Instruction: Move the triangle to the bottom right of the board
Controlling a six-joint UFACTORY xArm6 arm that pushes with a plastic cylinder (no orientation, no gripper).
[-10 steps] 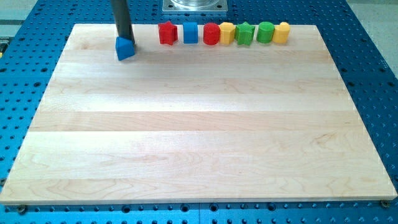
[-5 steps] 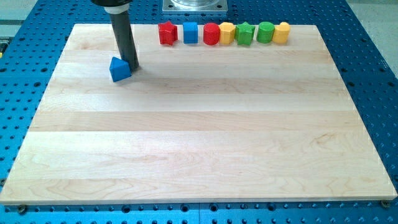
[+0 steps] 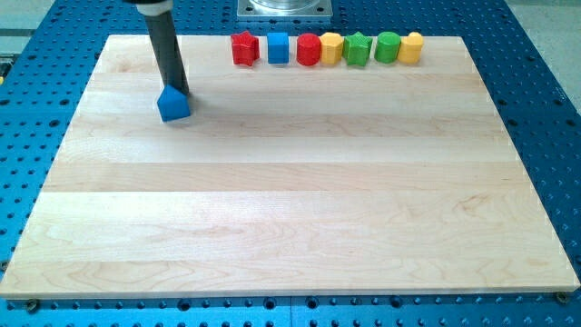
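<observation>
Camera view: upright rod, my tip [image 3: 180, 94] touching blue triangle [image 3: 173, 104] from above-right; no grasping tool.

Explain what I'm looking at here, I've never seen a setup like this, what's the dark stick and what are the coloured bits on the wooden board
This is one camera view looking down on a wooden board resting on a blue perforated table. The dark stick is the end of a robot arm; it has no claw and holds nothing, it only pushes things. My tip sits at the top edge of the blue triangle, in the board's upper left. Along the view's top stands a row: red star, blue cube, red block, yellow block, green star, green block, yellow block.
</observation>
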